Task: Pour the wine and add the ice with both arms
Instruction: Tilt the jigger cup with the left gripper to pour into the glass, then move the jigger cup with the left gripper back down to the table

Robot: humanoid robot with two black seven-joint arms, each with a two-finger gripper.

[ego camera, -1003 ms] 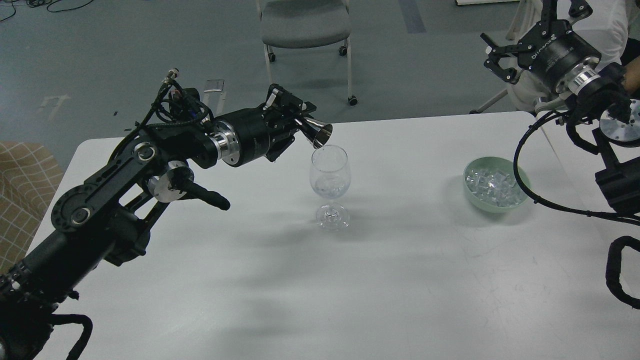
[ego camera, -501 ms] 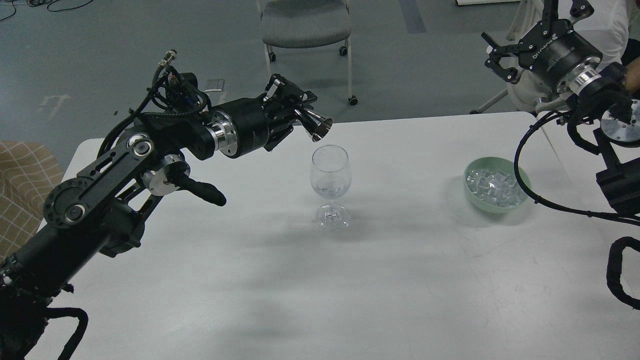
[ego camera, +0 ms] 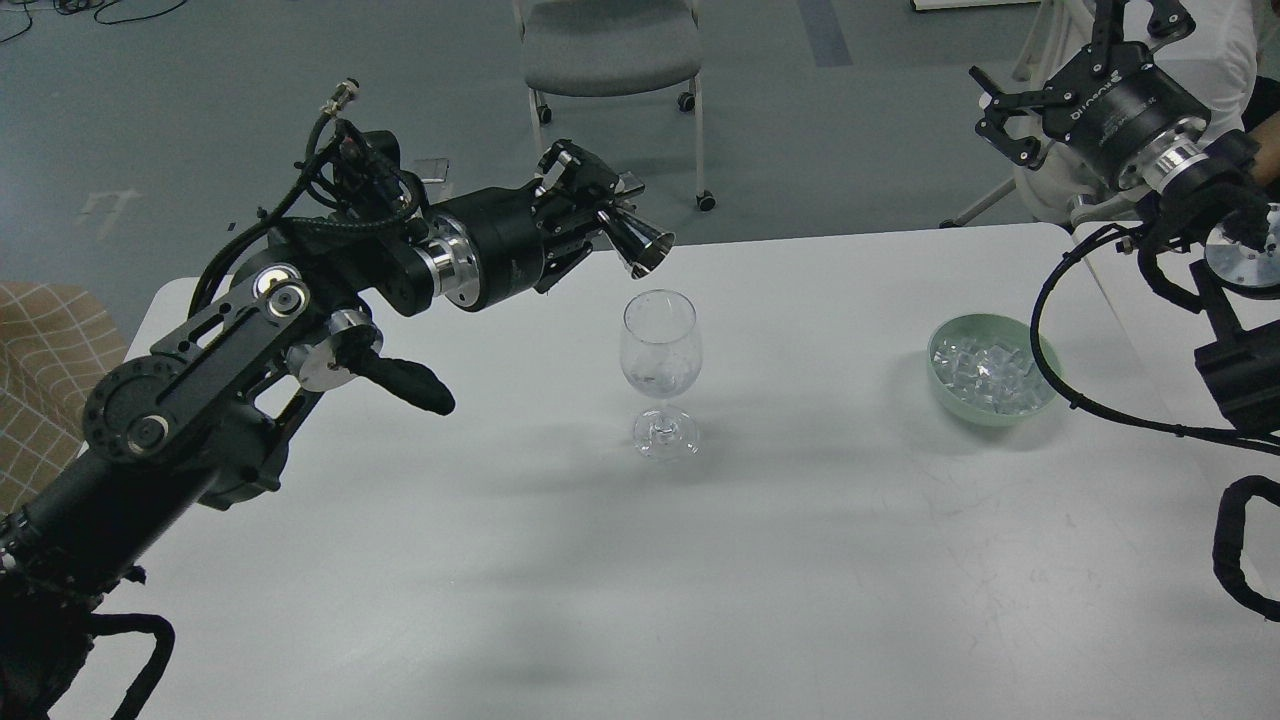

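A clear wine glass (ego camera: 659,360) stands upright near the middle of the white table (ego camera: 700,560), with a little clear wine at the bottom of its bowl. My left gripper (ego camera: 598,212) is shut on a small shiny metal jigger (ego camera: 640,244), tilted with its mouth down and to the right, just above and left of the glass rim. A green bowl (ego camera: 992,400) holds the ice (ego camera: 985,368), many small clear cubes. My right gripper (ego camera: 1005,110) hangs open and empty in the air, above and behind the bowl.
A grey chair (ego camera: 610,55) stands on the floor behind the table. A beige checked seat (ego camera: 35,370) is at the left edge. My right arm's black cable (ego camera: 1060,385) loops close beside the bowl.
My left gripper has lifted the jigger away from the glass rim and moved it slightly up. My right gripper has shifted a little to the right.
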